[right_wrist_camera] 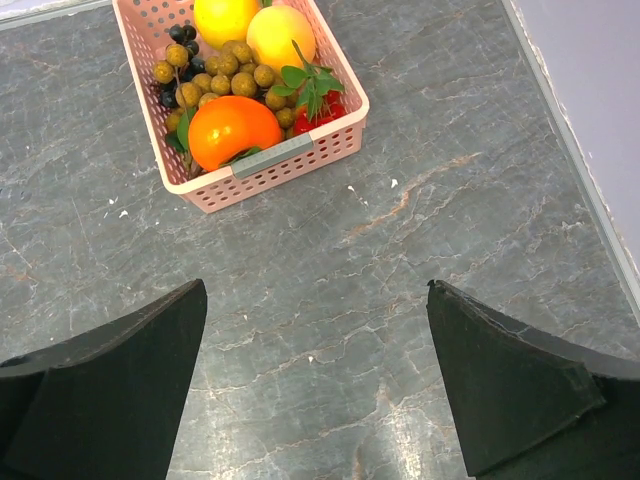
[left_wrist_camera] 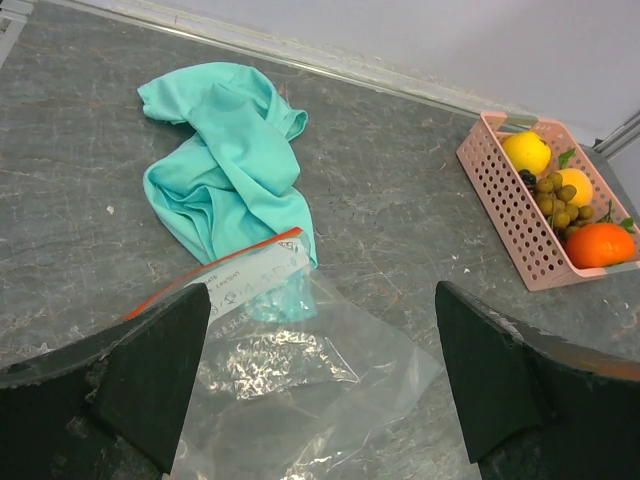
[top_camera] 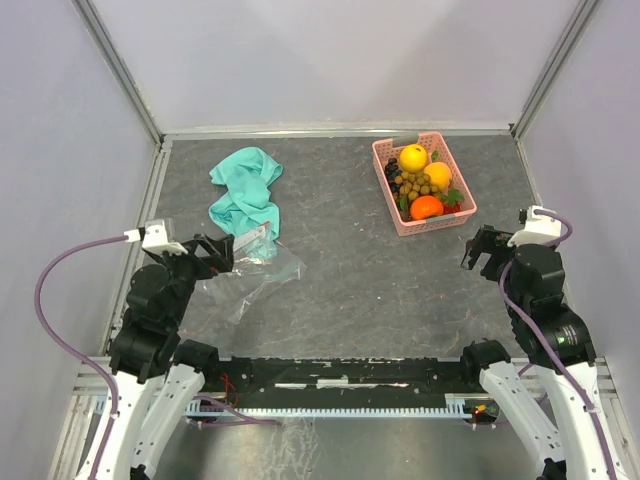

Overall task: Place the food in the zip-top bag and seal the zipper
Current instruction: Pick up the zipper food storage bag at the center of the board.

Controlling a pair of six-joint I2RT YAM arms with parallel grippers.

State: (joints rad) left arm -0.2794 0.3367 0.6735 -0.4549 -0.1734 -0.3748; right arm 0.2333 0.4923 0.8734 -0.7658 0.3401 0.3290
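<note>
The food lies in a pink basket (top_camera: 438,223) at the back right: a yellow lemon (top_camera: 413,157), orange round fruits (top_camera: 427,207), a tan berry cluster (top_camera: 416,184), dark grapes (top_camera: 391,171) and a red strawberry (top_camera: 453,202). The clear zip-top bag (top_camera: 258,270) lies flat and empty at the left, its red zipper (left_wrist_camera: 250,256) at the far edge, touching the teal cloth. My left gripper (top_camera: 216,256) hovers open over the bag's near part (left_wrist_camera: 322,300), holding nothing. My right gripper (top_camera: 484,250) is open above bare table just in front of the basket (right_wrist_camera: 318,290).
A crumpled teal cloth (top_camera: 245,190) lies behind the bag, its near tip under the bag's mouth (left_wrist_camera: 225,160). Pale walls with metal rails enclose the dark marbled table (top_camera: 350,260) on three sides. Open tabletop lies between bag and basket.
</note>
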